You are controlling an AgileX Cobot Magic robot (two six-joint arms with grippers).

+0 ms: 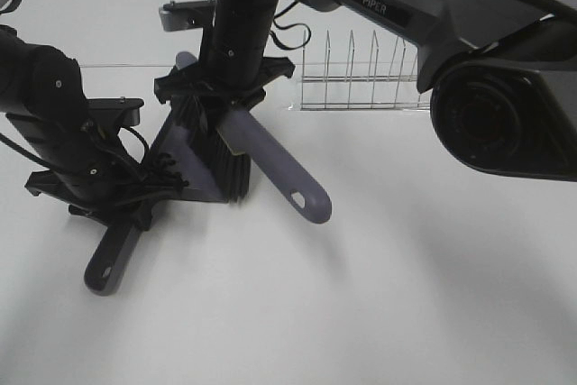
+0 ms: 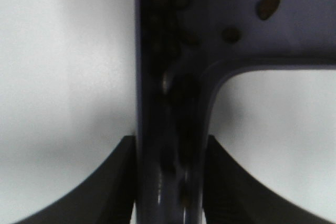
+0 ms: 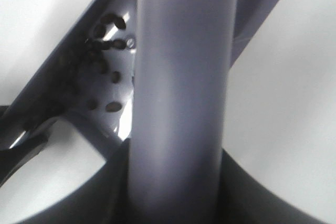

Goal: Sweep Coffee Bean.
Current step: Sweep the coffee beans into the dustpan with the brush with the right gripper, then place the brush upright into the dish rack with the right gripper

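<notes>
My left gripper (image 1: 126, 197) (image 2: 170, 153) is shut on the handle of the purple-grey dustpan (image 1: 185, 155) (image 2: 168, 129), whose pan rests on the white table. My right gripper (image 1: 225, 87) (image 3: 178, 166) reaches across to the left and is shut on the purple-grey handle of the brush (image 1: 279, 173) (image 3: 184, 77). The brush's black bristles (image 1: 221, 160) stand at the pan. Several dark coffee beans (image 2: 268, 6) (image 3: 112, 107) lie inside the pan, as the wrist views show. I see no beans on the table in the high view.
A wire rack (image 1: 361, 78) stands behind the brush, at the back middle of the white table (image 1: 406, 295). The right arm's big dark link (image 1: 505, 114) hangs over the right side.
</notes>
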